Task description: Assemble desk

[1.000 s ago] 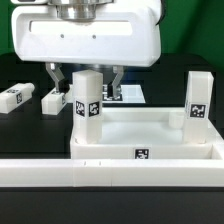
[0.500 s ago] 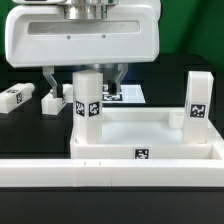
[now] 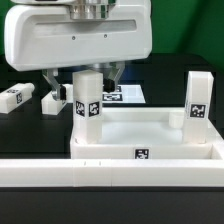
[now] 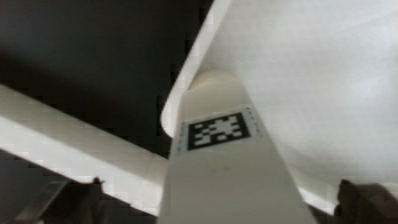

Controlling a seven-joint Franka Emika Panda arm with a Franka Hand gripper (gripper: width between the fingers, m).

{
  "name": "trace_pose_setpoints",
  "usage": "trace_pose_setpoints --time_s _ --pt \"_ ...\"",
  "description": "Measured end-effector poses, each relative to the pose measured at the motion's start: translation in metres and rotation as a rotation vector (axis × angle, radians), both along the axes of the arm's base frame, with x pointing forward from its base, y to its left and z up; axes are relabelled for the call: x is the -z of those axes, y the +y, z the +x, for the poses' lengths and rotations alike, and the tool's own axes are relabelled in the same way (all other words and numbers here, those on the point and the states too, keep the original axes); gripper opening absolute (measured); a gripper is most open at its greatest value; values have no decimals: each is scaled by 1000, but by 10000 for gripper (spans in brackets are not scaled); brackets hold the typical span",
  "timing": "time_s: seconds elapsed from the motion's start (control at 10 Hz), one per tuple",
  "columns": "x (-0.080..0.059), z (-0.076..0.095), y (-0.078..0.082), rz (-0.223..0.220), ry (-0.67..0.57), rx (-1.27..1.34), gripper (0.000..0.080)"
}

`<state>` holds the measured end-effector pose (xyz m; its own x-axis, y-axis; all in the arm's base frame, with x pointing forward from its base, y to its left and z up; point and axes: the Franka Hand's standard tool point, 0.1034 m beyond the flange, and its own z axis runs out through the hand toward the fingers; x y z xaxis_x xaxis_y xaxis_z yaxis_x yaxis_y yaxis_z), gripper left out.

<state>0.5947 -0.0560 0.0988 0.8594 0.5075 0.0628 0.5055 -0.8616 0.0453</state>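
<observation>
The white tabletop (image 3: 180, 150) lies upside down like a tray behind the low wall. One white tagged leg (image 3: 88, 100) stands upright in its corner socket on the exterior view's left. A second leg (image 3: 198, 100) stands in the corner on the right. My gripper (image 3: 82, 82) hangs over the first leg with one finger on each side of it. In the wrist view the leg (image 4: 222, 150) fills the middle, and the dark fingertips (image 4: 71, 198) stand apart from it on both sides. The gripper (image 4: 217, 205) is open.
Two loose white legs (image 3: 15, 97) (image 3: 55, 101) lie on the black table at the exterior view's left. The marker board (image 3: 127, 93) lies behind the tabletop. A long white low wall (image 3: 110, 172) runs across the front.
The gripper's body is still above the leg. The fingers still straddle the leg. The legs and tabletop have not moved.
</observation>
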Motion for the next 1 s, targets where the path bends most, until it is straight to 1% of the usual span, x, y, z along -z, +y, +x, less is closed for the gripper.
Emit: trace_pose_setpoints --time_s 0.1,0.2,0.3,0.4,0.5,0.6,0.8,1.0 --pt "1 0 -2 -4 5 -51 649" --pt "1 0 -2 -3 4 -43 526" --pt "1 0 -2 -3 4 -43 526" --pt "1 0 -2 -3 4 -38 378" --pt "1 -1 -2 -2 4 -26 378" --pt "1 -1 -2 2 4 12 290" --pt "1 -1 -2 14 3 167 290" --pt "1 0 1 44 1 414 290"
